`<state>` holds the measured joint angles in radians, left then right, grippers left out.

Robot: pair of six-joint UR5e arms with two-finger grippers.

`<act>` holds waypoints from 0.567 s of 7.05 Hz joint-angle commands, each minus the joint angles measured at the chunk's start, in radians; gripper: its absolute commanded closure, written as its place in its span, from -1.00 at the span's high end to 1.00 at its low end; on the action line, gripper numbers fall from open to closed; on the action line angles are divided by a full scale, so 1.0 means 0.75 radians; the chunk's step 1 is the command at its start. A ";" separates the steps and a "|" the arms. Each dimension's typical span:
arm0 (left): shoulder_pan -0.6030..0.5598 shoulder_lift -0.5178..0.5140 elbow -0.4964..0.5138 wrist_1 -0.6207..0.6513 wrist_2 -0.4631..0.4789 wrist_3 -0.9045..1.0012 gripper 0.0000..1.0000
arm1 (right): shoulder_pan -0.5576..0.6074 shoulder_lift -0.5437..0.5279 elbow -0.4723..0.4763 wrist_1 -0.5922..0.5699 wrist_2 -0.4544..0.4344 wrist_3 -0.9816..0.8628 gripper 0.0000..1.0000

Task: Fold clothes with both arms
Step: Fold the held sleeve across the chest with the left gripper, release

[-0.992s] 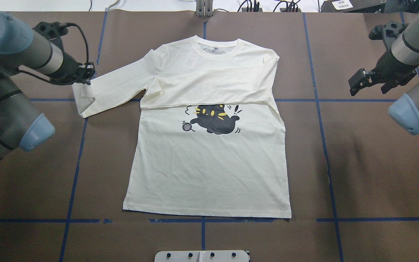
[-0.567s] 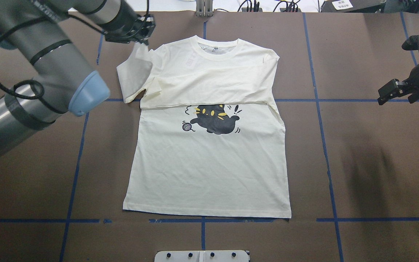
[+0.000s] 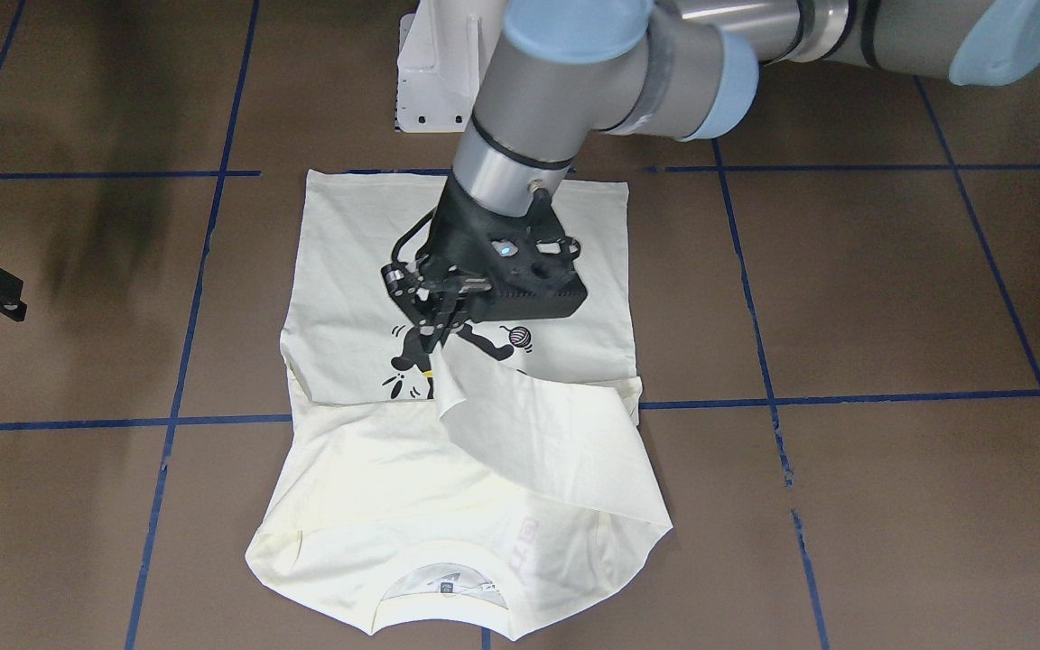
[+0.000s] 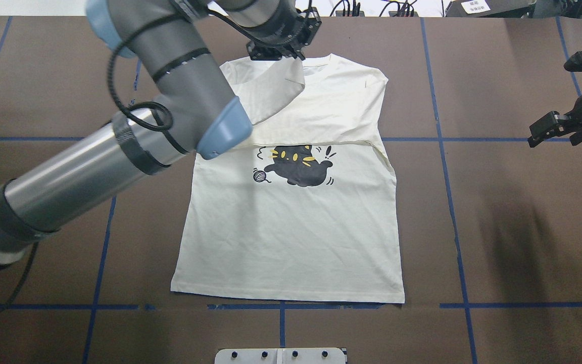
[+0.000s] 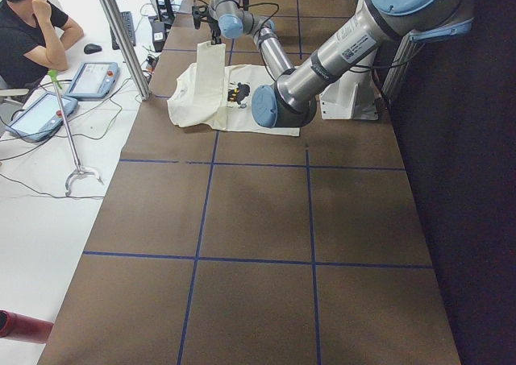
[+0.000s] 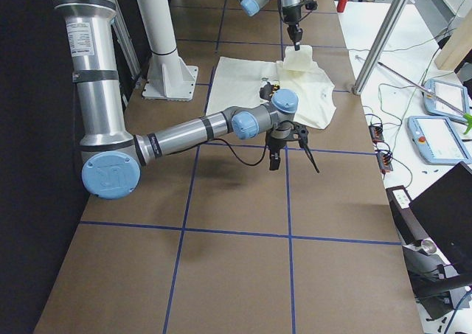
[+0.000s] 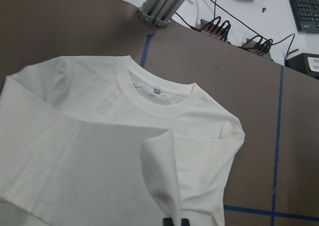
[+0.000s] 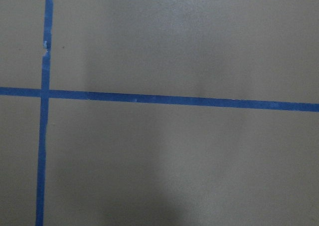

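The cream-white shirt (image 4: 291,237) lies flat on the brown table, its black cat print (image 4: 298,167) facing up. One sleeve lies folded across the chest above the print. My left gripper (image 4: 277,53) hovers over the collar area, shut on the cuff of the other sleeve (image 4: 271,91), which hangs lifted and drapes across the shoulder. From the front, the left gripper (image 3: 437,341) pinches the sleeve (image 3: 547,442) above the print. The left wrist view shows the cuff (image 7: 162,176) and the collar (image 7: 159,104). My right gripper (image 4: 556,132) stands open, far off to the shirt's right.
Blue tape lines (image 8: 149,99) grid the table. The white pedestal base (image 3: 434,72) stands behind the shirt's hem. An aluminium post (image 7: 162,4) and cables sit beyond the collar. A person (image 5: 28,35) sits by tablets off the table's far side.
My left gripper has carried the sleeve cuff from the shirt's left side up and rightward over the collar area. The right gripper drew back to the right, still open.
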<state>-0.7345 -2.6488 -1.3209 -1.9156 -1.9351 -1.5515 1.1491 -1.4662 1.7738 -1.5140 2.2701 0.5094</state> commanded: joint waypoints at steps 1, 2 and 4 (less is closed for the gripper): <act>0.136 -0.157 0.346 -0.180 0.156 -0.170 -1.00 | 0.000 0.004 -0.003 0.000 0.000 0.002 1.00; 0.270 -0.247 0.536 -0.302 0.347 -0.264 -1.00 | 0.000 0.010 -0.013 0.000 0.000 0.000 1.00; 0.349 -0.262 0.612 -0.428 0.482 -0.121 1.00 | -0.002 0.016 -0.027 0.002 0.002 0.000 1.00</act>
<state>-0.5115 -2.8329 -0.9032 -2.1865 -1.6294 -1.6958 1.1480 -1.4572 1.7580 -1.5131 2.2706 0.5095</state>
